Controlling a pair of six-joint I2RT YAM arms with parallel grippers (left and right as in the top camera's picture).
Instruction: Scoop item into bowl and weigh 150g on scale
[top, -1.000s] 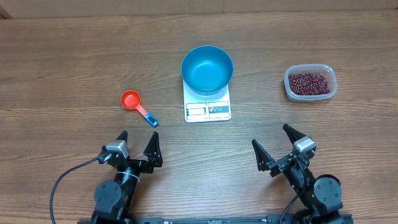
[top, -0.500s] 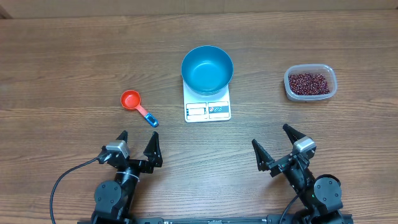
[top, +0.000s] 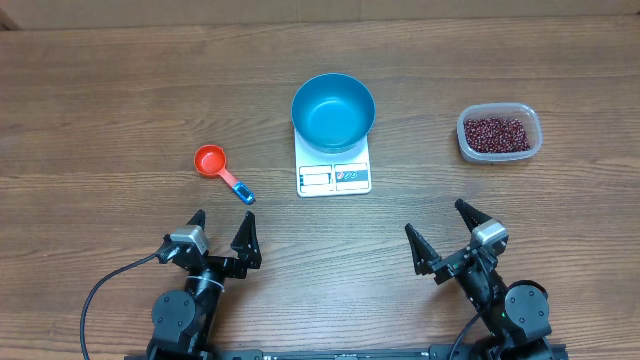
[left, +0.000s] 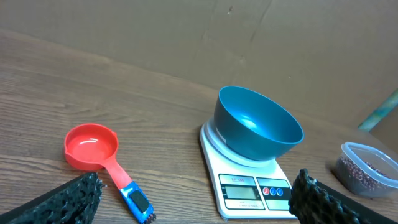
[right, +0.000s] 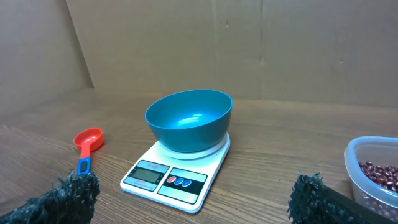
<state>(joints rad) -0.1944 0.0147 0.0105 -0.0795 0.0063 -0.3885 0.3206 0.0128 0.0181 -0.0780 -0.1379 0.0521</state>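
Wood-grain table (top: 120, 90); brown cardboard wall (right: 186, 43) behind.

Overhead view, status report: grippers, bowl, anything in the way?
Left gripper, right gripper open, empty. Blue bowl empty on scale; beans in clear tub; red measuring scoop untouched. Nothing blocking.

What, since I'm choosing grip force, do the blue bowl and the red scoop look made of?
Blue bowl: probably glossy plastic, though glazed ceramic is possible; soft highlights show inside. Red scoop: likely smooth moulded plastic, evenly coloured, with a blue handle end.
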